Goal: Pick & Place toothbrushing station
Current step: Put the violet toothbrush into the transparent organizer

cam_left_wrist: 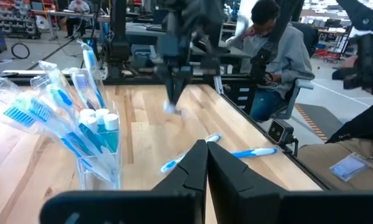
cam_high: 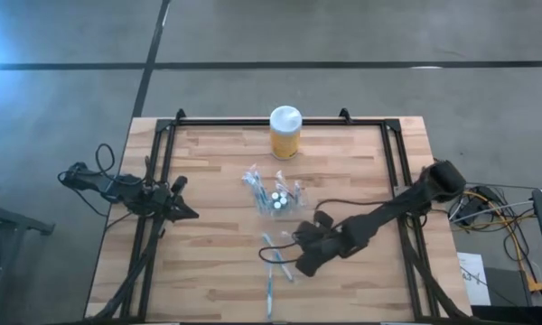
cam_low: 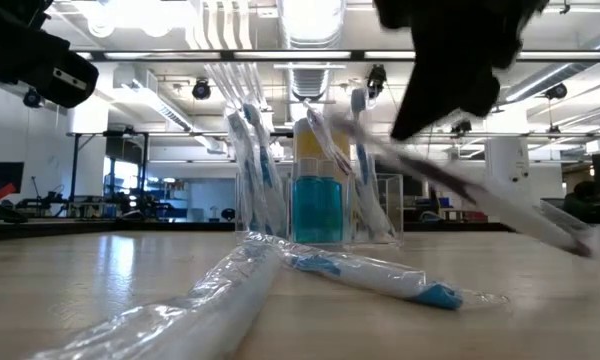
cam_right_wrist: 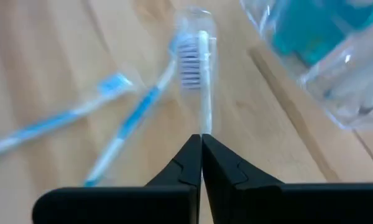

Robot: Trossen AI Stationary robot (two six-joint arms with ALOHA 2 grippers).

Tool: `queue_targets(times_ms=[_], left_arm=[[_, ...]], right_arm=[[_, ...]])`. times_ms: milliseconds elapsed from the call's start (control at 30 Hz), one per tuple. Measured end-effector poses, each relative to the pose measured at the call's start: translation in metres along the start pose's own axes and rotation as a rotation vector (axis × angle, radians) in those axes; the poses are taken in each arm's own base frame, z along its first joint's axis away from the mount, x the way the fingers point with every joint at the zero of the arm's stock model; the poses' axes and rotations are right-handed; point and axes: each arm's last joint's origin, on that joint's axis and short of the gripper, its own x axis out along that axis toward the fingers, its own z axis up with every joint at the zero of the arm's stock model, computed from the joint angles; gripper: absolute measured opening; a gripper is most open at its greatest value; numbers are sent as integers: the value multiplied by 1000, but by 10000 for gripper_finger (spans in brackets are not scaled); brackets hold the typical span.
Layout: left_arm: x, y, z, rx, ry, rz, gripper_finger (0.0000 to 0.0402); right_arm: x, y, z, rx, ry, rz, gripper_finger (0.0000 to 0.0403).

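Note:
The toothbrushing station [cam_high: 273, 195], a see-through holder with wrapped toothbrushes standing in it, sits at the table's middle; it also shows in the low view [cam_low: 320, 205] and the left wrist view [cam_left_wrist: 96, 146]. My right gripper [cam_high: 298, 267] hangs near-right of it, shut on a wrapped toothbrush [cam_right_wrist: 201, 68]. Two more toothbrushes [cam_right_wrist: 62, 115] [cam_right_wrist: 132, 124] lie flat on the table below. My left gripper [cam_left_wrist: 206, 152] waits shut at the table's left side [cam_high: 186, 213], touching nothing. My right gripper pinches the wrapped toothbrush by its neck between the two fingertips. The fingers slant down from the table's right side and lie along the brush. The bristle head [cam_right_wrist: 190, 62] points away from the fingers, and the brush slants down below them [cam_low: 500, 205].
A yellow jar with a white lid [cam_high: 285, 133] stands at the far edge, behind the station. Wrapped toothbrushes [cam_low: 230, 290] [cam_low: 380, 275] lie near the front edge. Black frame rails [cam_high: 393, 171] run along the table's sides. A person [cam_left_wrist: 273, 56] sits beyond the table.

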Motion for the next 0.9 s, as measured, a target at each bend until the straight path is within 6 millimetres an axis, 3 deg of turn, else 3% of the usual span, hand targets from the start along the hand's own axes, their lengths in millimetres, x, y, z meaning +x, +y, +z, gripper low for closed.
queue_targets(times_ms=[300, 567, 733, 900], left_arm=[[0, 0, 0, 0, 0, 1, 9], [0, 0, 0, 22, -2, 1, 9], [0, 0, 1, 32, -11, 0, 4], [0, 0, 1, 32, -11, 0, 15]], right_arm=[[-71, 8, 7, -102, -273, 62, 7], [-137, 7, -1, -350, -573, 214, 8], [-152, -16, -4, -509, -704, 295, 8], [-162, -55, -7, -461, -893, 338, 8]])
